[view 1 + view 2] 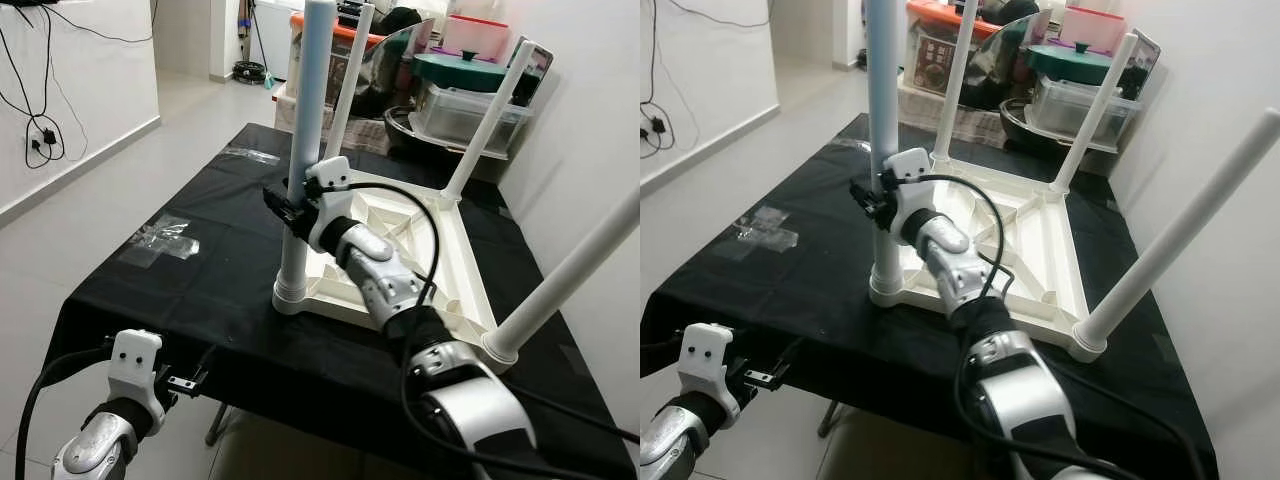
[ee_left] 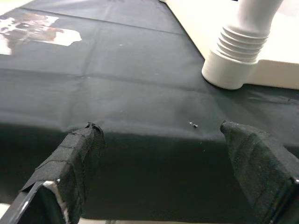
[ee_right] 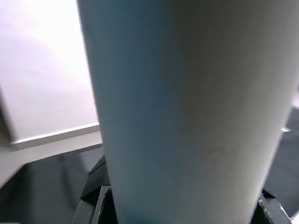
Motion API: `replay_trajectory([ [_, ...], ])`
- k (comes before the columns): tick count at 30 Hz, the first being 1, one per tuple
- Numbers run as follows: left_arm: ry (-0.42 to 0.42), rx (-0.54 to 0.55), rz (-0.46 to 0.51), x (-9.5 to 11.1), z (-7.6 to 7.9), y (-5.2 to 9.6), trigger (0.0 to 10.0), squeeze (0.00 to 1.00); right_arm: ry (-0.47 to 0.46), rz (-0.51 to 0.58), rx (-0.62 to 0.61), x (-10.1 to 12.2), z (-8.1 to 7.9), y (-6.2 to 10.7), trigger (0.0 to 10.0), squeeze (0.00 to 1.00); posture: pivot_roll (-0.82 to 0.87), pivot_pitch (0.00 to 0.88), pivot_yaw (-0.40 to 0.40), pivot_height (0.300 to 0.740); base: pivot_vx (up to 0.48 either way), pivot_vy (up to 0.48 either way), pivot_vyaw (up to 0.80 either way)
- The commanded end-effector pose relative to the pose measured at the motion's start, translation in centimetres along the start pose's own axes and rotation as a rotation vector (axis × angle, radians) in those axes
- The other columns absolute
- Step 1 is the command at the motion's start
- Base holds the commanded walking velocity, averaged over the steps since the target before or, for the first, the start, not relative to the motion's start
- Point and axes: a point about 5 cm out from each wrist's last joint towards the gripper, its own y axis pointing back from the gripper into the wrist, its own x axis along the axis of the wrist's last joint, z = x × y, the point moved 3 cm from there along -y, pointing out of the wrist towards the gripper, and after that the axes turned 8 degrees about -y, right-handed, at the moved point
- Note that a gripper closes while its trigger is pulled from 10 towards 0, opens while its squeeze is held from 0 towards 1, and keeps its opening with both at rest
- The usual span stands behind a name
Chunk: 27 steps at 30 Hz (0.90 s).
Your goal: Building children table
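While the children's table (image 1: 430,250) lies upside down on the black-covered worktop (image 1: 200,300), its four white legs point upward, and the top of the near-left leg (image 1: 305,150) is cut off by the upper edge of both eye views. The right gripper (image 1: 290,212) reaches across the upturned frame and is clamped on that leg about midway up; one finger crosses the near side of the tube, so its tip is plainly visible to the head camera. From the right wrist, the leg (image 3: 187,112) sits so close that it is a pale blur, with just the dark edges of the fingers (image 3: 96,186) peeking out on either side.

Down at the near edge of the worktop, the left gripper (image 1: 185,382) hangs low, its fingers (image 2: 77,154) spread well apart and holding nothing. Its wrist camera looks across the cloth toward the ribbed socket (image 2: 236,60) where the gripped leg meets the frame.

Patches of clear tape (image 1: 160,238) glint on the cloth. Behind the worktop, storage boxes and pots (image 1: 465,80) are stacked, partly hidden by the far legs.
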Motion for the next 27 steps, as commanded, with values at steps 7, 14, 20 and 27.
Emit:
replay_trajectory([
  [7,0.015,-0.014,-0.021,-0.5,0.6,0.2,10.0,0.00,-0.218,-0.209,0.139,-5.3,-1.4,0.6,10.0,0.00,0.16,0.000,-0.202,0.740,0.000,0.000,0.00],
  [14,0.014,-0.009,-0.025,-0.6,0.5,0.3,10.0,0.00,-0.232,-0.181,-0.024,-5.8,-0.2,0.4,10.0,0.00,0.16,0.000,-0.203,0.740,0.000,0.000,0.00],
  [20,0.016,-0.001,-0.027,-0.7,0.5,0.4,10.0,0.00,-0.259,-0.092,-0.485,-7.3,3.4,2.4,10.0,0.00,0.15,0.000,-0.198,0.740,0.000,0.000,0.00],
  [27,0.012,0.005,-0.028,-0.7,0.1,0.3,10.0,0.00,-0.172,-0.035,-0.833,-7.2,5.5,5.2,10.0,0.00,0.15,0.000,-0.181,0.740,0.000,0.000,0.00],
])
